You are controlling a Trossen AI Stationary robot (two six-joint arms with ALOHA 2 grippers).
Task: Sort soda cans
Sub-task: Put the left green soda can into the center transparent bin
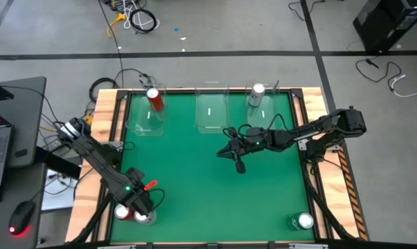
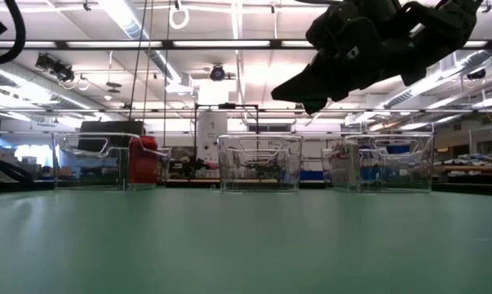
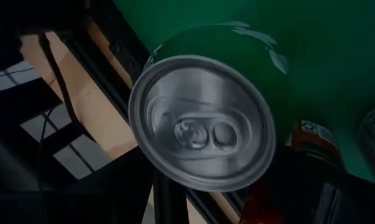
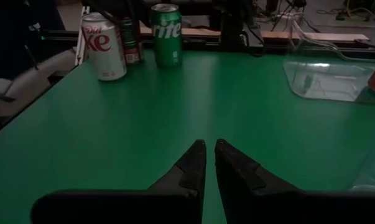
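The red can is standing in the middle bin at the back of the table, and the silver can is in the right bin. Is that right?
Not quite. In the high view the red can stands in the left bin, not the middle one. The middle bin has no can in it. The rest holds: the silver can is in the right bin.

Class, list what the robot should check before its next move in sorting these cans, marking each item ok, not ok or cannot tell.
1. Green can directly under left gripper: ok.
2. Left gripper holding that can: cannot tell.
3. Red can beside it safe from knocks: cannot tell.
4. Middle bin has room: ok.
5. Right gripper shut, at mid-table, away from the left arm: ok.
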